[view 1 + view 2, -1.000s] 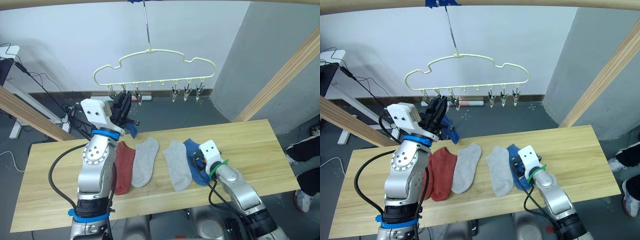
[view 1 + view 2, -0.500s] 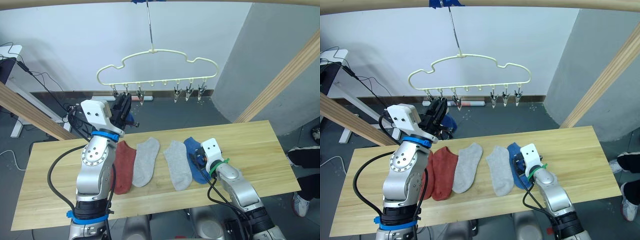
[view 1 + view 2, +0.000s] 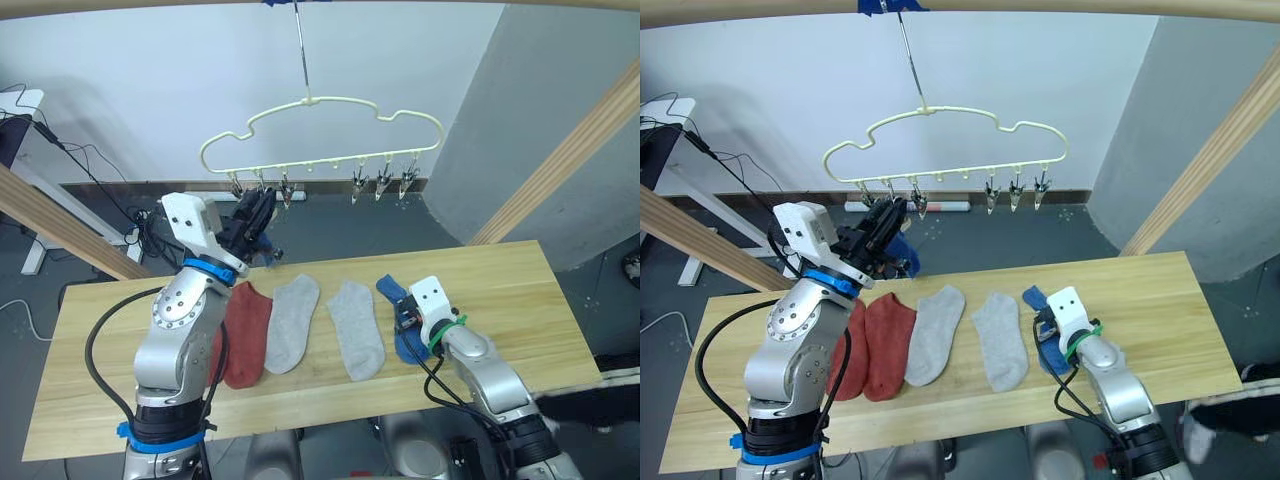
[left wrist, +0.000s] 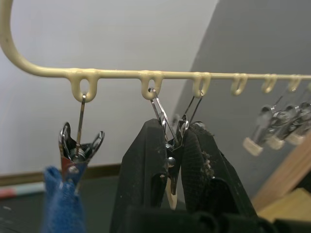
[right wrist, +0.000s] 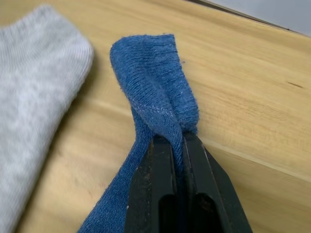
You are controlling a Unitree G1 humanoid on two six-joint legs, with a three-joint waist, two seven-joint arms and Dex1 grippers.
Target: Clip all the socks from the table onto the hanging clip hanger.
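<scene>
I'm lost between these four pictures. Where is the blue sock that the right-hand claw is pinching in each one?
Left eye view: the blue sock lies on the table, right of the grey socks, under the right gripper.
Right eye view: same spot.
Left wrist view: not that sock; another blue one hangs from a clip.
Right wrist view: centre, pinched between the fingers.
Shared landmark: the nearest grey sock beside it.

Lab: trailing floor cables (image 3: 60, 170), timber frame (image 3: 570, 150)
</scene>
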